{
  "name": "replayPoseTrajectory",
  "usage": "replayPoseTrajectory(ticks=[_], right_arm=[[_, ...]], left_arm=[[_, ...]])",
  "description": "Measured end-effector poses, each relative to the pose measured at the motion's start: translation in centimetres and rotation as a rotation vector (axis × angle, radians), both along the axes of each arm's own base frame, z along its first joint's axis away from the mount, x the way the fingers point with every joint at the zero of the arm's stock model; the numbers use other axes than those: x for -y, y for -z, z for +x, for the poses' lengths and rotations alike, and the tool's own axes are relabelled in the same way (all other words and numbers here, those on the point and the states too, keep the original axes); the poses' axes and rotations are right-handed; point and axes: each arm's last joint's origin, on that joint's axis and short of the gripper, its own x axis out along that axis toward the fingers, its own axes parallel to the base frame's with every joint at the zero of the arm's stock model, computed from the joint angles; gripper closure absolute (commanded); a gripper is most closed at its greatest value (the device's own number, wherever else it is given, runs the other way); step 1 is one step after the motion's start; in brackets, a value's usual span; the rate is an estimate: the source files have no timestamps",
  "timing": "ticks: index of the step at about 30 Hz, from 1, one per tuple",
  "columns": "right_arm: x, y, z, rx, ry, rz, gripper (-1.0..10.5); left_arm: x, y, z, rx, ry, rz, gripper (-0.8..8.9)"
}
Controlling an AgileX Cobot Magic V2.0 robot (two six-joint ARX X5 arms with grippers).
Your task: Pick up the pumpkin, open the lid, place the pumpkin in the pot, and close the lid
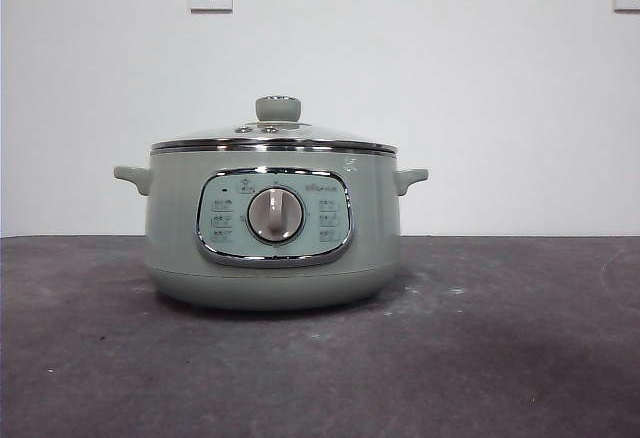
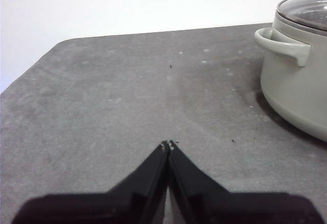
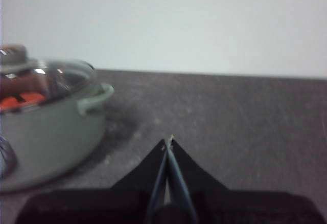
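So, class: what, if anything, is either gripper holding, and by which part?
Nothing: the left gripper and right gripper are both shut on empty air.

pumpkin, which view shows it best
Only the right wrist view: the pumpkin shows as a blurred orange patch through the lid. The front view shows only the closed pot; the left wrist view shows no orange.

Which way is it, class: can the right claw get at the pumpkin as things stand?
Probably not. The pumpkin shows orange through the glass lid, which sits closed on the pot. The right claw is shut, beside the pot; the lid must come off first.
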Motion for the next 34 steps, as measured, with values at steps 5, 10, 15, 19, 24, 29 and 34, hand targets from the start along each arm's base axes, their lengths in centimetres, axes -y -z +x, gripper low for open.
replayPoseTrajectory(ticks=[5,10,15,19,24,29,34], right_arm=[[0.0,1.6,0.1,-0.013,0.004,0.013,9.5],[0.0,3.0,0.1,-0.05,0.005,0.023,9.5],[0.0,3.6,0.0,-0.111,0.006,0.023,9.5],[0.0,3.6,0.0,-0.117,0.006,0.032,9.5],[0.0,3.6,0.0,-0.122,0.008,0.055,9.5],[0.0,3.6,0.0,-0.122,0.009,0.056,9.5],[0.0,3.6,0.0,-0.122,0.008,0.057,9.5]], left_arm=[[0.0,0.0,0.0,0.0,0.0,0.0,8.17],[0.0,0.0,0.0,0.0,0.0,0.0,8.17],[0.0,0.0,0.0,0.0,0.0,0.0,8.17],[0.0,0.0,0.0,0.0,0.0,0.0,8.17],[0.0,0.0,0.0,0.0,0.0,0.0,8.17],[0.0,0.0,0.0,0.0,0.0,0.0,8.17],[0.0,0.0,0.0,0.0,0.0,0.0,8.18]])
